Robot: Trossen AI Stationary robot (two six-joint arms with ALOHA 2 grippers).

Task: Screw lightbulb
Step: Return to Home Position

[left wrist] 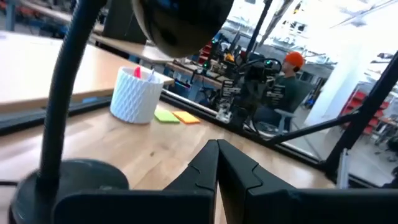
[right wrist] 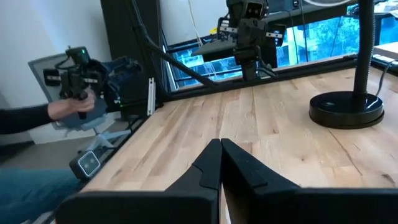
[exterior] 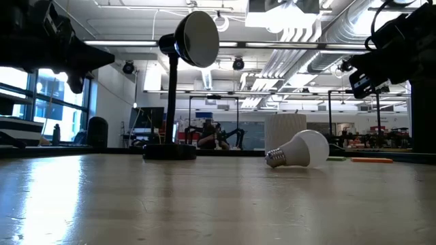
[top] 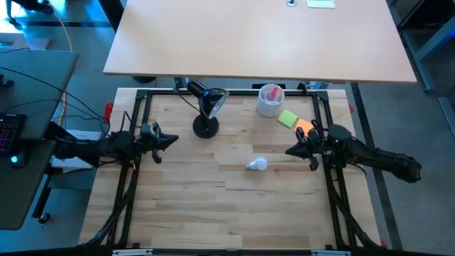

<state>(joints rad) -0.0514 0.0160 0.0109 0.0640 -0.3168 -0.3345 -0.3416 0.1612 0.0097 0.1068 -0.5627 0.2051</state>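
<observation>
Small white rounded lightbulb [top: 257, 165] lying loose on the pale wooden table [top: 213, 213] between the empty, pinched-together left gripper [top: 173, 139] and the nearer right gripper [top: 290, 151], not in the black cone-shade desk lamp [top: 207, 117] just beyond the left gripper; screwing judged undone.

Both arms reach inward, raised. The left gripper [top: 174, 139] has its 2 fingers pressed together, pointing toward the right gripper [top: 288, 151], whose 2 fingers also meet.

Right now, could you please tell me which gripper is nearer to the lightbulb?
Right. The right gripper hangs close by the lightbulb, on its right; the left gripper is farther off on its left, beside the lamp's base.
</observation>
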